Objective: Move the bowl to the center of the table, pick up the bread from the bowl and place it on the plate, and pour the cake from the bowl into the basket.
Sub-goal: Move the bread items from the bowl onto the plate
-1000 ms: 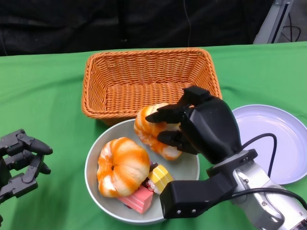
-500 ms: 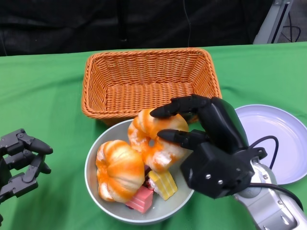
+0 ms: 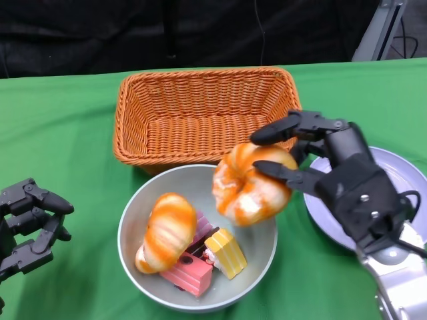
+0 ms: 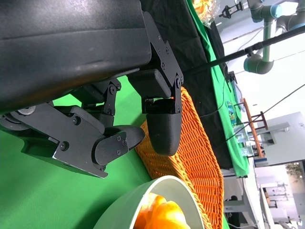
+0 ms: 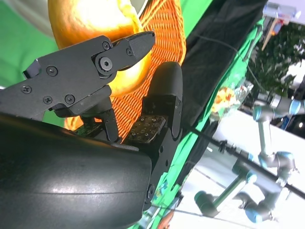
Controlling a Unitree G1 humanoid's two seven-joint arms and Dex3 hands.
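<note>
Plate (image 3: 393,177): near portion hidden behind right hand (image 3: 333,170), right side cut by frame edge. Left hand (image 3: 27,223): wrist cut off, well left of bowl (image 3: 133,220).

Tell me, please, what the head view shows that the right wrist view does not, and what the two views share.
Only the head view shows the plate, the bowl with a second bread and the cake pieces, and the left hand. Only the right wrist view shows grey robot arms beyond the table. Both show the right hand holding the bread above the bowl's rim, the wicker basket and the green cloth.
</note>
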